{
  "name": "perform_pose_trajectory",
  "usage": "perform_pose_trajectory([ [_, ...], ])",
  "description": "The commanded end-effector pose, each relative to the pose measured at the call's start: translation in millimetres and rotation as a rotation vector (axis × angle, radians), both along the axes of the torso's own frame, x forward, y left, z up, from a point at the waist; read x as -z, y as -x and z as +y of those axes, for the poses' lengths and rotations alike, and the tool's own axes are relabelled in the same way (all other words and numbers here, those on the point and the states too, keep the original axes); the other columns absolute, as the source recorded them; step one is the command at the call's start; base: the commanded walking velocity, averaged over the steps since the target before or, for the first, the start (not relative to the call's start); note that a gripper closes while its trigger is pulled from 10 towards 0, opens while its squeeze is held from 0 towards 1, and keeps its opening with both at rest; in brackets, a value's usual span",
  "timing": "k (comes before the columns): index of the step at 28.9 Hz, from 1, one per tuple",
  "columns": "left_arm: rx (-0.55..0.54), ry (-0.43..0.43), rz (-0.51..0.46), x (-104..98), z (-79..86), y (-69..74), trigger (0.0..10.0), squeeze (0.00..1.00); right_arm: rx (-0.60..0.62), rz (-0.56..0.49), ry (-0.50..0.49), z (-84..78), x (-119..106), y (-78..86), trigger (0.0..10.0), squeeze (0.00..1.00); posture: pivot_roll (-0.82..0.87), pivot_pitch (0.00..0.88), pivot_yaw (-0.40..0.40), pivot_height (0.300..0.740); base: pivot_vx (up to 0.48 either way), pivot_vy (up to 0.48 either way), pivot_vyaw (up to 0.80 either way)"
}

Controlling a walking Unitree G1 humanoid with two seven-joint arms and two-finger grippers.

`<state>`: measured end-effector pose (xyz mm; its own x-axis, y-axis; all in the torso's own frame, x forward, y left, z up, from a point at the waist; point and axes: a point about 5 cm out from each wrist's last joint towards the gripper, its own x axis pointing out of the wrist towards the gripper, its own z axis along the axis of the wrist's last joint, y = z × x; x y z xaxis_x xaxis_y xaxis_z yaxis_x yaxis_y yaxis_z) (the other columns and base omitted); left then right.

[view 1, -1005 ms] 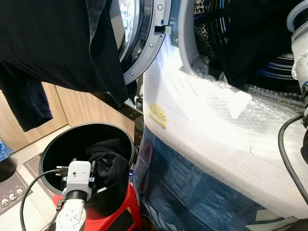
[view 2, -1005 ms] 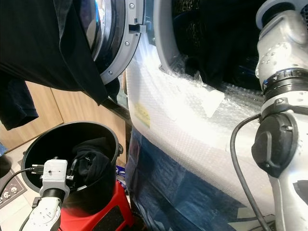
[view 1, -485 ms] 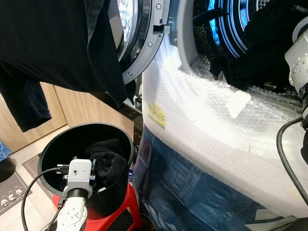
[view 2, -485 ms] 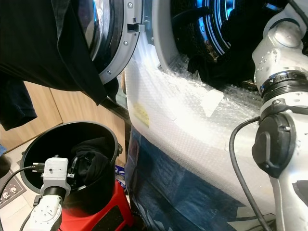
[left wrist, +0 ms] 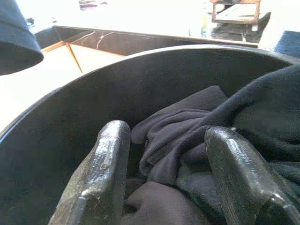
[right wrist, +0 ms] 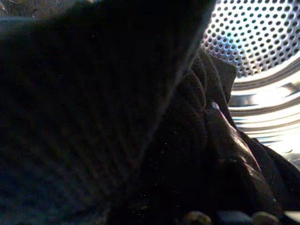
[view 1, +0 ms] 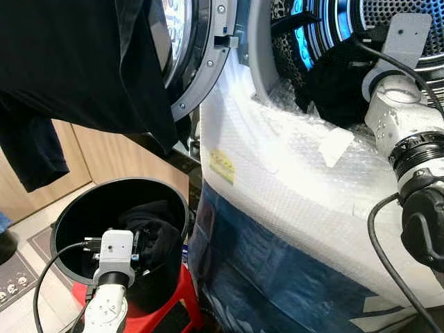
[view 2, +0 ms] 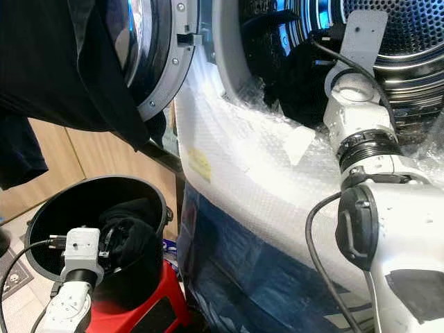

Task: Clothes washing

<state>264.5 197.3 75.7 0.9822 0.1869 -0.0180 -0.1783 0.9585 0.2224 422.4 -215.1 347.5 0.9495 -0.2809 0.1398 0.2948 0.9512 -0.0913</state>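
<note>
The washing machine's door (view 1: 201,62) stands open, and the perforated drum (view 2: 416,28) glows blue inside. My right arm (view 2: 357,118) reaches through the opening. Its gripper end is buried in a dark garment (view 1: 336,83) lying at the drum's mouth; in the right wrist view dark cloth (right wrist: 93,108) covers nearly everything. Low on the left, a black bucket (view 1: 69,215) on a red stool (view 1: 184,291) holds dark clothes (view 1: 156,225). My left gripper (left wrist: 164,133) hangs open inside the bucket, its fingers on either side of a fold of that cloth without closing on it.
Another black garment (view 1: 76,62) hangs over the open door and drapes down on the left. Bubble wrap (view 1: 291,173) covers the machine's front above a blue sheet (view 1: 277,277). Wooden cabinet fronts (view 1: 104,156) stand behind the bucket.
My right gripper moved down inside the drum. The dark garment that had covered the opening now sits low at its mouth, and the lit drum shows.
</note>
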Motion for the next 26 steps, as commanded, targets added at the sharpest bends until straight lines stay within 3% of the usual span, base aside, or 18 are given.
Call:
perform_pose_trajectory([
  [1, 0.022, 0.006, -0.005, -4, -6.6, -2.3, 10.0, 0.0, -0.009, -0.031, 0.015, -2.7, -12, 2.0, 10.0, 1.0, 0.34, 0.0, -0.094, 0.74, 0.0, 0.0, 0.0],
  [6, 0.021, 0.015, 0.002, -3, -7.4, -1.7, 10.0, 0.0, -0.003, -0.022, 0.064, -7.3, -15, 3.3, 10.0, 1.0, 0.33, 0.0, -0.092, 0.74, 0.0, 0.0, 0.0],
  [9, 0.027, 0.004, 0.005, -4, -7.7, -1.2, 10.0, 0.0, 0.068, -0.075, 0.023, -17.6, -23, 7.2, 10.0, 1.0, 0.33, 0.0, -0.092, 0.74, 0.0, 0.0, 0.0],
  [11, 0.025, 0.009, -0.006, -6, -8.6, -1.3, 10.0, 0.0, 0.159, -0.215, -0.05, -29.5, -44, 15.8, 10.0, 1.0, 0.34, 0.0, -0.09, 0.74, 0.0, 0.0, 0.0],
  [12, 0.025, 0.009, -0.006, -6, -8.6, -1.3, 10.0, 0.0, 0.159, -0.215, -0.05, -29.5, -44, 15.8, 10.0, 1.0, 0.34, 0.0, -0.09, 0.74, 0.0, 0.0, 0.0],
  [14, 0.019, 0.012, -0.021, -9, -8.4, -2.9, 10.0, 0.0, 0.214, -0.336, -0.081, -36.1, -67, 25.1, 10.0, 1.0, 0.34, 0.0, -0.088, 0.74, 0.0, 0.0, 0.0],
  [17, 0.015, 0.009, -0.028, -11, -7.4, -4.0, 10.0, 0.0, 0.277, -0.437, -0.105, -44.4, -85, 35.3, 10.0, 1.0, 0.35, 0.0, -0.09, 0.74, 0.0, 0.0, 0.0],
  [20, 0.01, 0.01, -0.028, -12, -5.2, -3.2, 10.0, 0.0, 0.165, -0.355, -0.097, -30.6, -73, 24.8, 10.0, 1.0, 0.35, 0.0, -0.086, 0.74, 0.0, 0.0, 0.0],
  [21, 0.012, 0.011, -0.021, -11, -5.4, -2.7, 10.0, 0.0, 0.085, -0.286, -0.046, -18.4, -61, 17.1, 10.0, 1.0, 0.35, 0.0, -0.086, 0.74, 0.0, 0.0, 0.0],
  [22, 0.023, 0.006, -0.006, -9, -6.9, -2.0, 10.0, 0.0, -0.044, -0.144, 0.074, 1.7, -36, 5.6, 10.0, 1.0, 0.34, 0.0, -0.087, 0.74, 0.0, 0.0, 0.0],
  [23, 0.023, 0.006, -0.006, -9, -6.9, -2.0, 10.0, 0.0, -0.044, -0.144, 0.074, 1.7, -36, 5.6, 10.0, 1.0, 0.34, 0.0, -0.087, 0.74, 0.0, 0.0, 0.0],
  [24, 0.028, 0.005, -0.002, -8, -8.1, -1.7, 10.0, 0.0, -0.115, -0.044, 0.104, 13.3, -12, -0.9, 10.0, 1.0, 0.34, 0.0, -0.089, 0.74, 0.0, 0.0, 0.0],
  [26, 0.028, 0.007, -0.003, -8, -8.4, -1.7, 10.0, 0.0, -0.13, -0.013, 0.094, 16.3, -2, -2.7, 10.0, 1.0, 0.34, 0.0, -0.087, 0.74, 0.0, 0.0, 0.0],
])
